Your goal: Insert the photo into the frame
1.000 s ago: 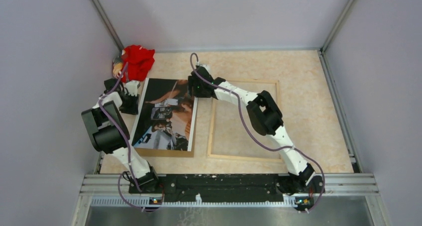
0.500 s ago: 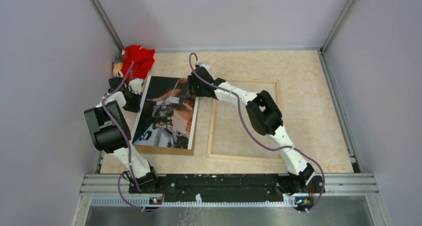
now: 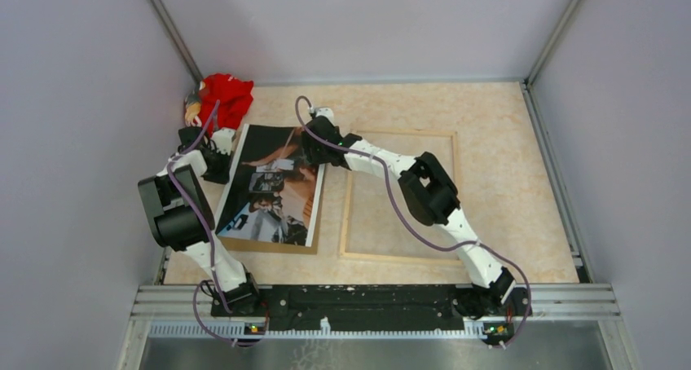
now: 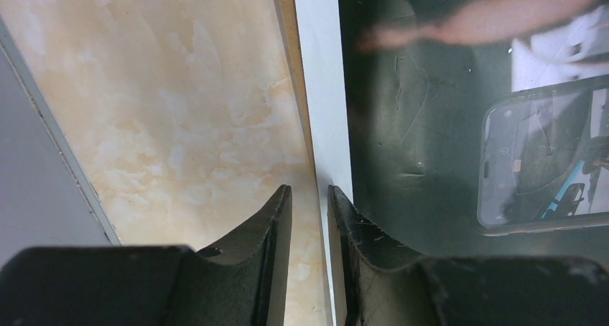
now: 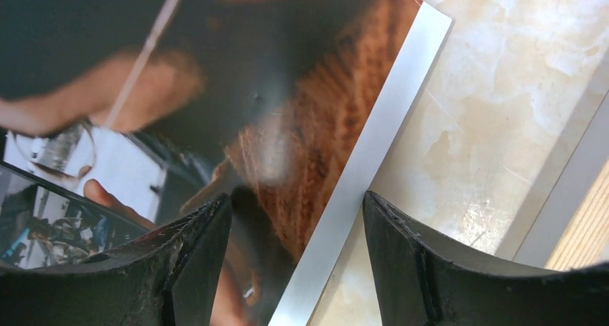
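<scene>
The photo (image 3: 273,187) lies face up on a brown backing board (image 3: 269,248) at the left; its dark imagery and white border fill the left wrist view (image 4: 409,125) and the right wrist view (image 5: 273,67). The frame (image 3: 350,199) lies back up just right of it, its pale wood rail (image 5: 589,233) showing at the edge. My left gripper (image 3: 218,160) (image 4: 310,193) is low at the photo's left edge, jaws narrowly apart, straddling the white border. My right gripper (image 3: 314,138) (image 5: 296,204) hangs open over the photo's upper right edge, gripping nothing.
A red cloth doll (image 3: 224,97) sits in the far left corner, just behind the left gripper. Grey walls close the table on three sides; the left wall (image 4: 43,182) is close beside the left gripper. A metal rail (image 3: 367,292) runs along the near edge.
The right gripper has turned a little, staying over the photo's upper right edge. The left gripper has shifted a little farther along the left edge, jaws narrowing slightly.
</scene>
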Robot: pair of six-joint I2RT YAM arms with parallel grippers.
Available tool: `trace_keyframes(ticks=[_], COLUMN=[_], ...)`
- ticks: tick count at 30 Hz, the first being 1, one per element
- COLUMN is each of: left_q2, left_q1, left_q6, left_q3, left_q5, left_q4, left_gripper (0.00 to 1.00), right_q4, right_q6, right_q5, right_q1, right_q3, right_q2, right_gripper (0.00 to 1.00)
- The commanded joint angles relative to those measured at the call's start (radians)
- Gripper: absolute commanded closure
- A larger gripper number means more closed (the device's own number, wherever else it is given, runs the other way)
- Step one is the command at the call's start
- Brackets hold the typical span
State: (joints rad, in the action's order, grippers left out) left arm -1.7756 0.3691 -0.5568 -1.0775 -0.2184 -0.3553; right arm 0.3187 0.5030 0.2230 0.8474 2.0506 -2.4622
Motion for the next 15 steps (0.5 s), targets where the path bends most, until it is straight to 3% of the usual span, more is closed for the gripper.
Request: trace_keyframes(ticks=[1,8,15], left_q2=[-0.064,-0.066,-0.069], left_q1=[-0.025,-0.024,-0.025], left_q6=[-0.006,-0.005,-0.005], left_q3=[0.062,0.063,0.065], left_q5=[-0.031,-0.034,-0.031], left_q4=[-0.016,-0.017,-0.016], left_gripper=[0.68,0.69,0.7], right_q4=[0.014,0.035,-0.152], right_q6=[-0.062,-0.079,0.062], right_q5=[0.049,0.087,-0.116], right_q1=[0.052,0.062,0.041], right_q3=[0.07,0.078,-0.12], right_q2=[0.045,0.063,0.203], right_gripper=[0.33,0.33,0.33])
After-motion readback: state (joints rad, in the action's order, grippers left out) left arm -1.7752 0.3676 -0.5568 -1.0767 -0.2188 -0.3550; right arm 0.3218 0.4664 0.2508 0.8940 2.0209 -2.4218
